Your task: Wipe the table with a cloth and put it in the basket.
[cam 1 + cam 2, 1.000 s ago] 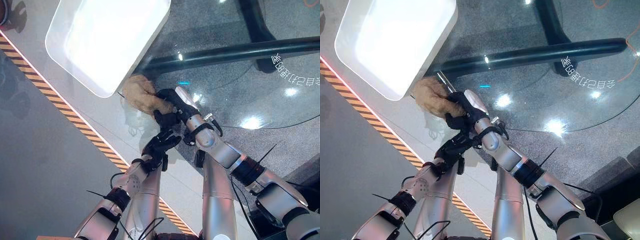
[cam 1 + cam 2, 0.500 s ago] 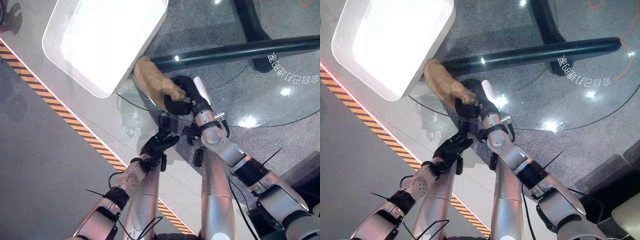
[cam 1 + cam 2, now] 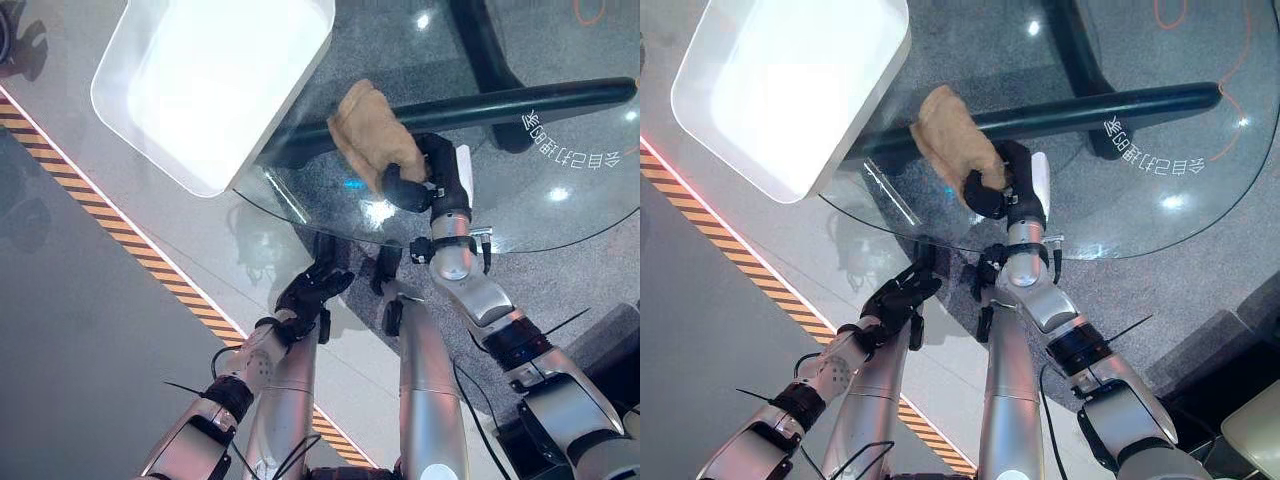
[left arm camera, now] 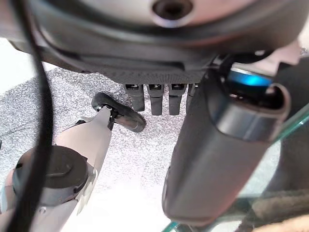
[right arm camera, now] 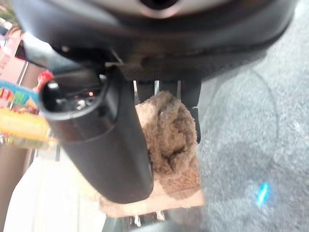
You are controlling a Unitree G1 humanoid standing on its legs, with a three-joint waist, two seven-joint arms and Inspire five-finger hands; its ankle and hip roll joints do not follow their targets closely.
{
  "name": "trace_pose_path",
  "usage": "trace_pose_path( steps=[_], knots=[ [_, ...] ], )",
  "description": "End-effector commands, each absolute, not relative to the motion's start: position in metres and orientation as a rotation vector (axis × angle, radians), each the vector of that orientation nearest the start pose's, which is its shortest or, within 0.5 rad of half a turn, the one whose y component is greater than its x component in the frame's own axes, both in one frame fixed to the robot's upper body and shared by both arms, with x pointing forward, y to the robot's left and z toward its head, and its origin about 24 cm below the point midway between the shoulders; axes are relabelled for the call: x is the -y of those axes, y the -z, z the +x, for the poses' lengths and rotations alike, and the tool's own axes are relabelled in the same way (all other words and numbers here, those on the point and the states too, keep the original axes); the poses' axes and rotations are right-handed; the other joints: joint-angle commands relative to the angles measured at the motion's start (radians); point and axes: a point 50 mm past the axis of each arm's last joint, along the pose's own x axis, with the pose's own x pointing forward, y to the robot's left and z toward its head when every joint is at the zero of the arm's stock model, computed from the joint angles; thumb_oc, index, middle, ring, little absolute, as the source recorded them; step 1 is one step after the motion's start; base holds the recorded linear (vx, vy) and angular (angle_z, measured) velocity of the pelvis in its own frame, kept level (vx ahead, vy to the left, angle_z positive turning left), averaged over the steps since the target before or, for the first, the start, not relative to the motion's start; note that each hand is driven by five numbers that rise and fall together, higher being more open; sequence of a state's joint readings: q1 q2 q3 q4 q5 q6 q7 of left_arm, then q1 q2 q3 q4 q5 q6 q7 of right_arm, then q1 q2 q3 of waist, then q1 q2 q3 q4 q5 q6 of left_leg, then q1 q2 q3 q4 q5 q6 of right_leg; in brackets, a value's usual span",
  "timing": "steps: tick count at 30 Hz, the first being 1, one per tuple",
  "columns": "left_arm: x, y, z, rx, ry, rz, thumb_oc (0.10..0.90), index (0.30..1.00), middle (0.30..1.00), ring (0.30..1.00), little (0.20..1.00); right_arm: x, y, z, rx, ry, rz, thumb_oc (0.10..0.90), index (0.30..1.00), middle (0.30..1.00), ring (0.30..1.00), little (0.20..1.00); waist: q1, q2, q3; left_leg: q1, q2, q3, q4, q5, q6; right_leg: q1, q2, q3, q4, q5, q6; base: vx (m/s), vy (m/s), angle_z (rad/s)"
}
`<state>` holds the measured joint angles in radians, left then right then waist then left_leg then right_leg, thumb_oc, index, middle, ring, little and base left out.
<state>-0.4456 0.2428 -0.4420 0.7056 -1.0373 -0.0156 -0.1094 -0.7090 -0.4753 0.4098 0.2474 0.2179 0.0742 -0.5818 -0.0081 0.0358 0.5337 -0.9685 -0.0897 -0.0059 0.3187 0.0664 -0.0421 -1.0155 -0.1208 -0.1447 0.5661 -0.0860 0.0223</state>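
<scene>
Right hand (image 3: 420,180) is curled tight on the tan cloth (image 3: 372,128), upper centre, on the glass table (image 3: 560,215); press flat, sweep wide; basket (image 3: 215,85) upper left; left hand (image 3: 312,290) relaxed, empty, lower centre.

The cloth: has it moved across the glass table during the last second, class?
Yes. The cloth, gripped by the right hand, has slid away from the white basket corner, further onto the glass table over the dark bar beneath.
</scene>
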Motion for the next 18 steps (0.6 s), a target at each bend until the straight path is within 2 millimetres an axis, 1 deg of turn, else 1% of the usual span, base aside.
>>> trace_pose_path(
  steps=[1,4,5,6,8,10,18],
  knots=[
    [-0.126,0.066,0.254,-0.615,0.200,-0.561,0.800,0.900,0.900,0.900,0.900,0.193,-0.215,0.347,0.497,0.457,-0.264,0.100,0.300,0.300,0.300,0.200,0.003,0.008,-0.014,-0.017,-0.003,0.037,0.169,-0.137,0.060,0.013,0.028,0.072,-0.194,0.173,0.096,0.00,-0.028,-0.04],
    [-0.129,0.067,0.254,-0.615,0.193,-0.560,0.800,0.900,0.900,0.900,0.900,0.209,-0.215,0.348,0.484,0.532,-0.253,0.100,0.300,0.300,0.300,0.200,0.002,0.006,-0.014,-0.015,-0.002,0.036,0.170,-0.141,0.061,0.018,0.030,0.072,-0.198,0.174,0.096,0.00,-0.020,-0.05],
    [-0.129,0.067,0.254,-0.615,0.193,-0.560,0.800,0.900,0.900,0.900,0.900,0.209,-0.215,0.348,0.484,0.532,-0.253,0.100,0.300,0.300,0.300,0.200,0.002,0.006,-0.014,-0.015,-0.002,0.036,0.170,-0.141,0.061,0.018,0.030,0.072,-0.198,0.174,0.096,0.00,-0.025,-0.05],
    [-0.131,0.067,0.253,-0.616,0.190,-0.559,0.800,0.900,0.900,0.900,0.900,0.218,-0.215,0.347,0.478,0.576,-0.240,0.100,0.300,0.300,0.300,0.200,0.001,0.006,-0.014,-0.015,-0.002,0.036,0.171,-0.144,0.062,0.018,0.031,0.073,-0.199,0.175,0.096,0.00,0.000,0.00],
    [-0.133,0.068,0.252,-0.621,0.192,-0.551,0.800,0.900,0.900,0.900,0.900,0.225,-0.214,0.346,0.477,0.616,-0.223,0.100,0.300,0.300,0.300,0.200,0.000,0.006,-0.014,-0.014,-0.001,0.036,0.169,-0.146,0.063,0.020,0.032,0.074,-0.203,0.176,0.097,0.00,-0.035,-0.01],
    [-0.136,0.069,0.250,-0.625,0.191,-0.544,0.800,0.900,0.900,0.900,0.900,0.237,-0.217,0.344,0.485,0.688,-0.191,0.100,0.300,0.300,0.300,0.200,-0.003,0.003,-0.014,-0.012,0.001,0.035,0.165,-0.147,0.063,0.025,0.036,0.076,-0.209,0.176,0.097,0.00,0.000,0.00],
    [-0.140,0.070,0.248,-0.612,0.188,-0.540,0.800,0.900,0.900,0.900,0.900,0.267,-0.225,0.334,0.539,0.897,-0.093,0.100,0.300,0.300,0.300,0.200,-0.010,0.002,-0.014,-0.005,0.002,0.040,0.154,-0.148,0.066,0.038,0.040,0.082,-0.232,0.182,0.096,-0.01,-0.008,-0.05]
  ],
)
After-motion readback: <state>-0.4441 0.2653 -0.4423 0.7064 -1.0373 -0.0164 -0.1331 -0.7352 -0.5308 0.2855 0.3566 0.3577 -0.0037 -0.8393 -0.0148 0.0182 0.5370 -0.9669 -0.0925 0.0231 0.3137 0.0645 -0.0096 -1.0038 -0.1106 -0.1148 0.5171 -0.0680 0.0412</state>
